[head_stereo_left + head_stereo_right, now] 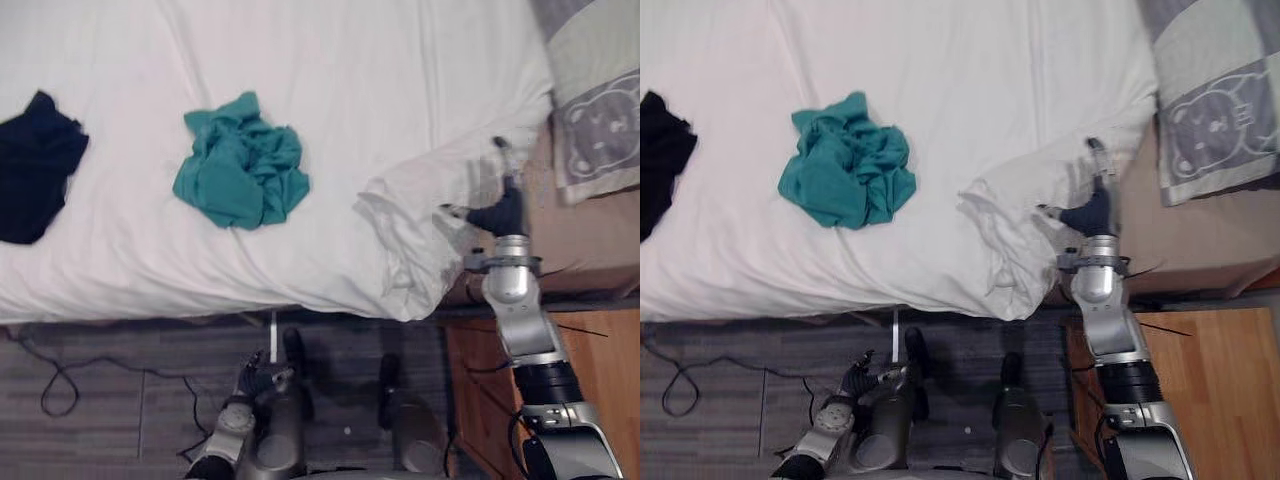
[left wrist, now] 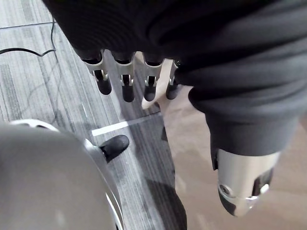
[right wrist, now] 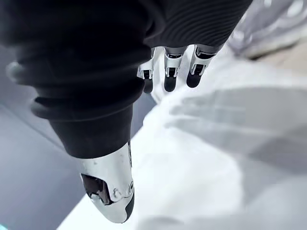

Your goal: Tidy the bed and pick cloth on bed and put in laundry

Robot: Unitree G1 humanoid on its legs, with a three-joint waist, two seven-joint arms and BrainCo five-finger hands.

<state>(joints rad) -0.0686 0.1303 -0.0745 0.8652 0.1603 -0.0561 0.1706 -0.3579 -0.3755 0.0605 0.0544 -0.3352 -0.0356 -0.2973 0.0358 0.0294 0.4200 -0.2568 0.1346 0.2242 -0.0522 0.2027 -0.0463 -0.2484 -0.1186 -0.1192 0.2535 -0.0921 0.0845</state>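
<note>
A crumpled teal cloth (image 1: 240, 165) lies on the white duvet (image 1: 400, 80) in the middle of the bed. A dark navy cloth (image 1: 35, 170) lies at the bed's left edge. My right hand (image 1: 500, 212) hovers at the duvet's folded-back corner (image 1: 415, 240) on the right, open, with its fingers (image 3: 168, 76) straight above the white fabric and nothing held. My left hand (image 1: 255, 380) hangs low beside the bed over the floor, its fingers (image 2: 127, 84) relaxed and empty.
A grey pillow with a bear pattern (image 1: 595, 110) lies at the top right, partly over the bare tan mattress (image 1: 590, 245). A wooden surface (image 1: 600, 370) sits at the lower right. Grey striped floor (image 1: 120, 390) runs along the bed's near edge.
</note>
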